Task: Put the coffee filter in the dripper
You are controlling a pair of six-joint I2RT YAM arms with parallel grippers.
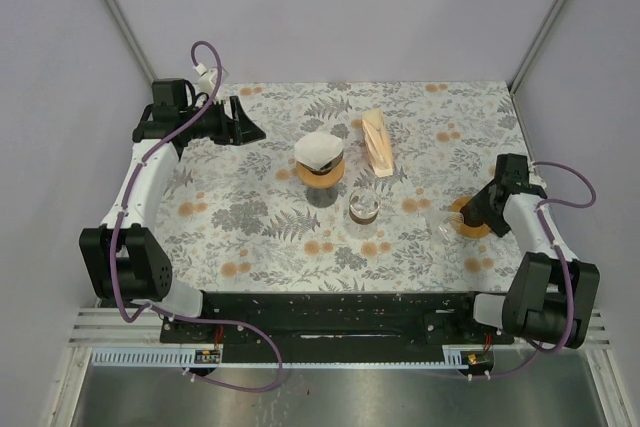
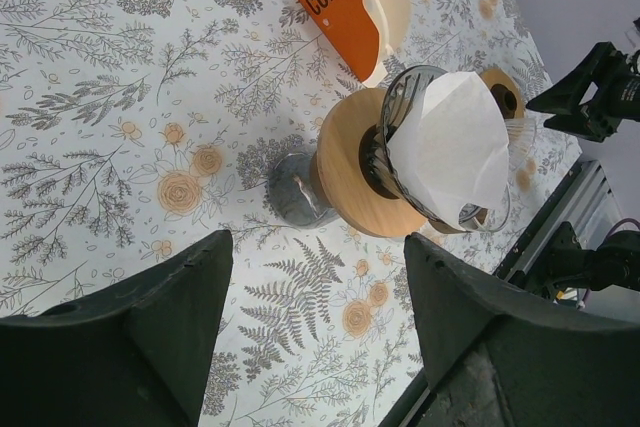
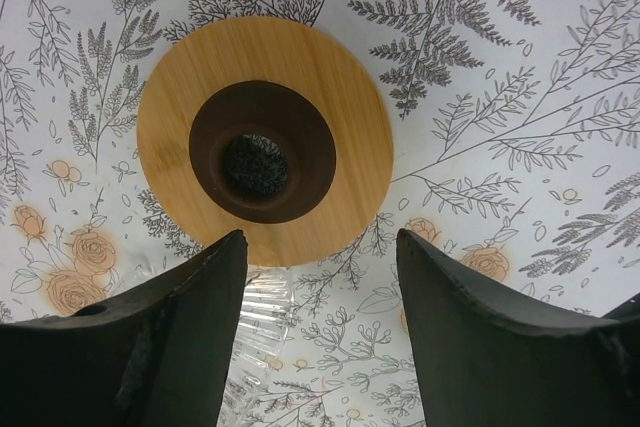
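One white paper coffee filter [image 1: 318, 150] sits open-side up in the cone of a dripper [image 2: 345, 172] with a wooden collar, near the middle of the floral surface [image 1: 250, 227]. Just in front of that dripper, on the side nearer the arm bases, stands one small clear glass [image 1: 363, 209], with another under the dripper. Just beside the dripper to the right lies one orange and cream packet [image 2: 340, 2] printed with COFFEE.

A second dripper [image 3: 265, 137], also with a wooden collar and a dark centre, is well apart on the right side of the surface. It carries no filter, and some of its ribbed clear glass shows beside the collar. That makes two drippers, one filter, two glasses and one packet.

The right tool [image 3: 320, 237] is close over the second dripper with its fingers spread. Whether they touch it I cannot tell. The left tool [image 1: 252, 123] is at the far left of the surface, well apart from the things there, spread and holding nothing.
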